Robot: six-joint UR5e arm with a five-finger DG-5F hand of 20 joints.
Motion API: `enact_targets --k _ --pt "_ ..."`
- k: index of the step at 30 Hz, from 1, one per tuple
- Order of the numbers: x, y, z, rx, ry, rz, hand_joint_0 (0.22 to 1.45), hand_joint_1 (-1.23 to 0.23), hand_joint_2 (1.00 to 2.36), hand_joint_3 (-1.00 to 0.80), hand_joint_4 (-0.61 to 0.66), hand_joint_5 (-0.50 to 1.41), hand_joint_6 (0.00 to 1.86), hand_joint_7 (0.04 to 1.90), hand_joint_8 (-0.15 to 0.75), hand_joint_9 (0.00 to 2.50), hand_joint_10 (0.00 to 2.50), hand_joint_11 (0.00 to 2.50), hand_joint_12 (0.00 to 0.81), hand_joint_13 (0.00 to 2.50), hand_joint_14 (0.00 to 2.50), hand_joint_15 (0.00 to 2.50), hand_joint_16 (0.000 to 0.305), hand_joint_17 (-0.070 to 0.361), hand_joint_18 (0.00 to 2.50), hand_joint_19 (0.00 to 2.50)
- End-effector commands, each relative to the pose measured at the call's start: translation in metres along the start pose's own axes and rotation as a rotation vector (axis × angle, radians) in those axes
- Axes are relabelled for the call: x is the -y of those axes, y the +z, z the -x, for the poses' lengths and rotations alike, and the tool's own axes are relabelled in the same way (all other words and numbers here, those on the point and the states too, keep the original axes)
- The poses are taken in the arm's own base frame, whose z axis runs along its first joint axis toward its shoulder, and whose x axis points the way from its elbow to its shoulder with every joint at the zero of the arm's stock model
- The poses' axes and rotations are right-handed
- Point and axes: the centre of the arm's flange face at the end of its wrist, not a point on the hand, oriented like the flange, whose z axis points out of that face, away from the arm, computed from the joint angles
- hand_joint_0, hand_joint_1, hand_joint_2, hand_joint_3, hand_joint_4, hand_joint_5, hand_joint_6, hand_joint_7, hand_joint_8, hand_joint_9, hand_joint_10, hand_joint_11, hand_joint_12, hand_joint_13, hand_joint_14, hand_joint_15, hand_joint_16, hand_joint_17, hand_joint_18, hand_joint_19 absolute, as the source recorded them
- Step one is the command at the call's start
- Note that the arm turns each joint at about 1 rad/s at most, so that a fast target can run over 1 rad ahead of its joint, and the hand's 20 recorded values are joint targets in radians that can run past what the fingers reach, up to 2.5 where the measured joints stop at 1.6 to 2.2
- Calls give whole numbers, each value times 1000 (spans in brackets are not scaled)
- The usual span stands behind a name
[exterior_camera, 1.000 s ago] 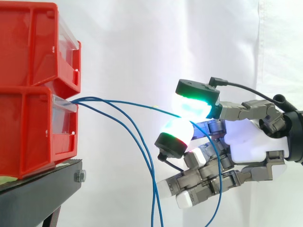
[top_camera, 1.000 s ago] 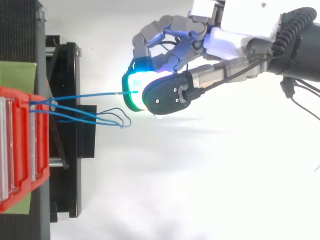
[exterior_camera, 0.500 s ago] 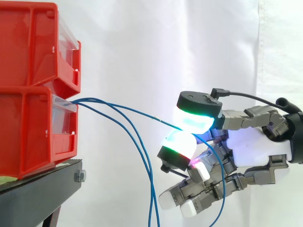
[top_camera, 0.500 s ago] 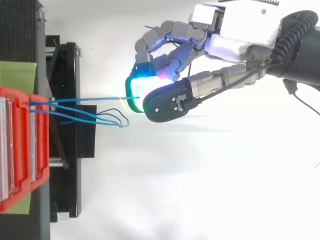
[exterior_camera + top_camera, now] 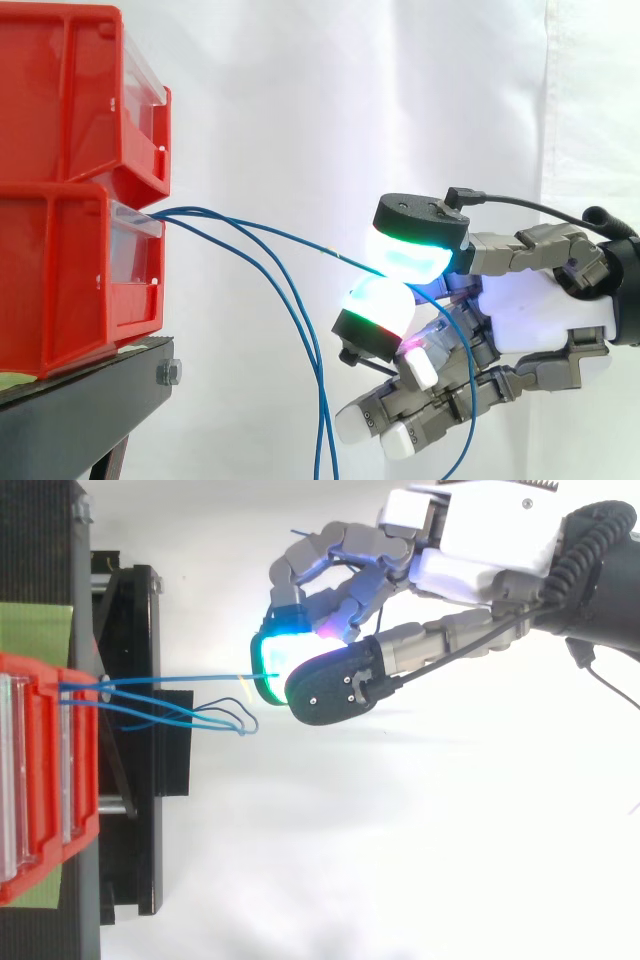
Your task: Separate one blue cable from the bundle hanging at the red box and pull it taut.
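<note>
Two red bins stand stacked on the black stand (image 5: 90, 400) before the white curtain (image 5: 300, 100), the lower red bin (image 5: 60, 280) resting right up to the stand's front edge, where a bolt (image 5: 169, 373) shows on the side of the frame. Any print on the bins is too small to make out. From the clear front lip of the lower bin, below the upper red bin (image 5: 70, 90), several thin blue cables come out together. One blue cable (image 5: 270, 232) runs away from the bin in a nearly straight, gently falling line to the hand (image 5: 540, 310), where it is pinched between two glowing fingertips (image 5: 410, 250), one above and one below, both lit white with green and cyan rims. Past the pinch the same cable bends down across the curled lower fingers to the picture's bottom edge. The other blue cables (image 5: 290, 310) sag from the bin and hang steeply down between the stand and the hand, touching neither. From above, the hand (image 5: 470, 540) reaches in from the right, and its dark thumb pad covers the pinch point. There the held cable (image 5: 180, 680) lies straight, while the slack ones end in small loops (image 5: 215, 720) just off the stand's front edge. The top view also shows a green sheet (image 5: 35, 630) lying under the bins on the stand.
</note>
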Motion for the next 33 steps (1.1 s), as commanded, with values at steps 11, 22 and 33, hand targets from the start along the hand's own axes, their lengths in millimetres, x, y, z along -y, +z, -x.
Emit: enact_targets --k 11,22,33 --pt "0 0 0 0 0 1 693 -736 1018 -146 -30 -180 980 1333 330 872 3 106 279 532 9 212 37 83 356 285" --pt "0 0 0 0 -1 1 692 -732 1018 -156 -28 -185 984 1315 351 825 7 192 290 495 8 205 38 85 330 260" --pt "0 0 0 0 0 -1 692 -729 1018 -163 -38 -189 987 1306 301 762 2 71 295 466 8 207 39 88 301 254"
